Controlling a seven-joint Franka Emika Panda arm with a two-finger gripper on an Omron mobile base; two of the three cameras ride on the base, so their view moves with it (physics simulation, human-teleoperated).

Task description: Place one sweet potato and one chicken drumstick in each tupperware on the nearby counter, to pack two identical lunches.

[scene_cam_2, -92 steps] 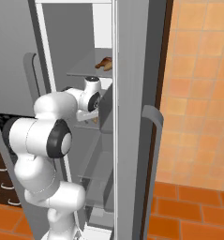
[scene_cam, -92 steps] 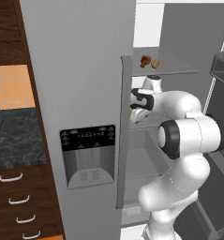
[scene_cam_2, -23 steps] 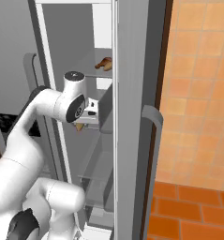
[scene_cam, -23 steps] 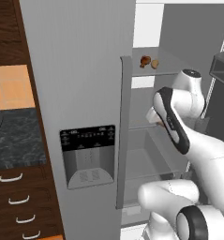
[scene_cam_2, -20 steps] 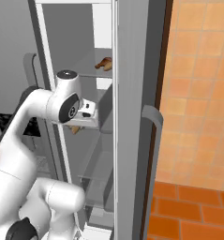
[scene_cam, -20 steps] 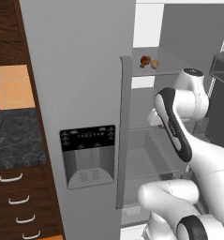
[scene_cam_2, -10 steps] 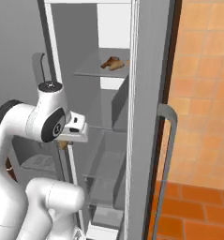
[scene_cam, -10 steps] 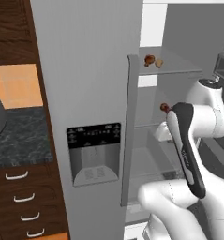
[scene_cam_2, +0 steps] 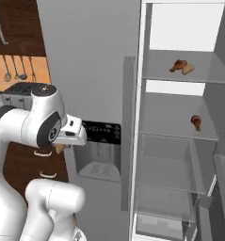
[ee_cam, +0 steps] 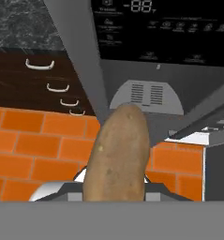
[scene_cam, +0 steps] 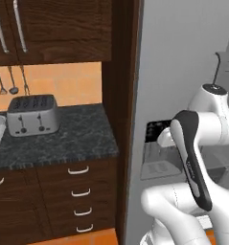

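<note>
sweet potato [ee_cam: 115, 154] pinched in end effector [scene_cam_2: 62, 147] — before fridge dispenser [scene_cam_2: 99, 153], drumstick [scene_cam_2: 196, 122] on shelf.

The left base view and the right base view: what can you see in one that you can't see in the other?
Left base view alone: a clear view of the silver four-slot toaster standing on the dark marbled stone counter, with dark brown wood drawers below.

Right base view alone: the open fridge's glass shelves, with a reddish-brown chicken drumstick touching a tan piece on an upper shelf, and another drumstick one shelf down.

Both: the white robot arm, the grey fridge door's dark dispenser panel, and the hanging utensils on the orange wall.
</note>
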